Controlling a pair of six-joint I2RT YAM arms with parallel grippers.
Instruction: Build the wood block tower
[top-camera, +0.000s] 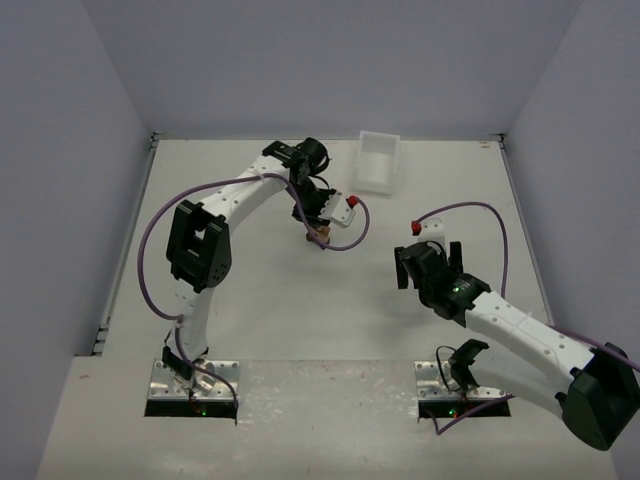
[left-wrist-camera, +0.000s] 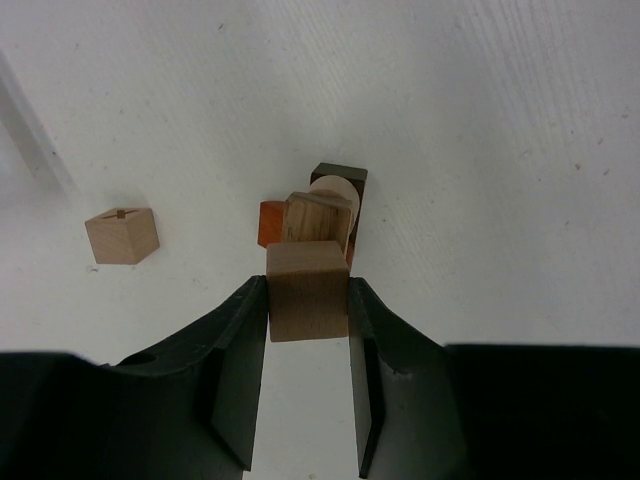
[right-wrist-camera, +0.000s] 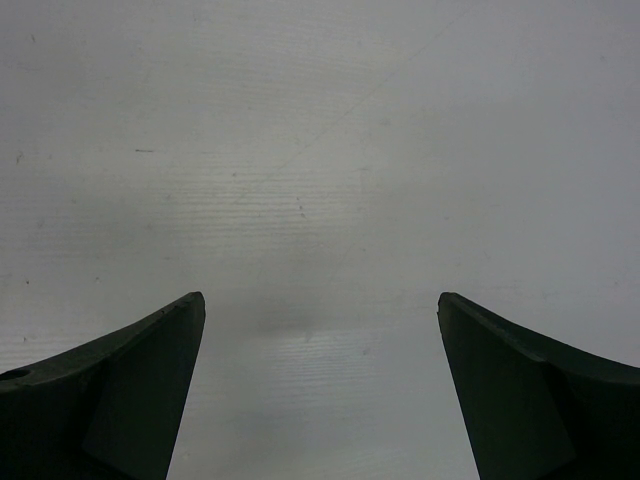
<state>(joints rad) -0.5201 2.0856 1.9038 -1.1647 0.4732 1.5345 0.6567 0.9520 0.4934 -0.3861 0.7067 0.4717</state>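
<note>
L jaws clenched on tan block (left-wrist-camera: 307, 290); tower (left-wrist-camera: 322, 205) just beyond tips. Best bet: centre block over tower's top, keep level, lower slow, let go w/o nudging it. Spare cube (left-wrist-camera: 122, 236) left of jaws. R jaws spread, empty.

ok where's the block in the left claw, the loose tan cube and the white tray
held tan block (left-wrist-camera: 307, 290): left wrist view, centre of its facing side
loose tan cube (left-wrist-camera: 122, 240): left wrist view, centre of its front face
white tray (top-camera: 379, 139): top external view, its far wall
</note>
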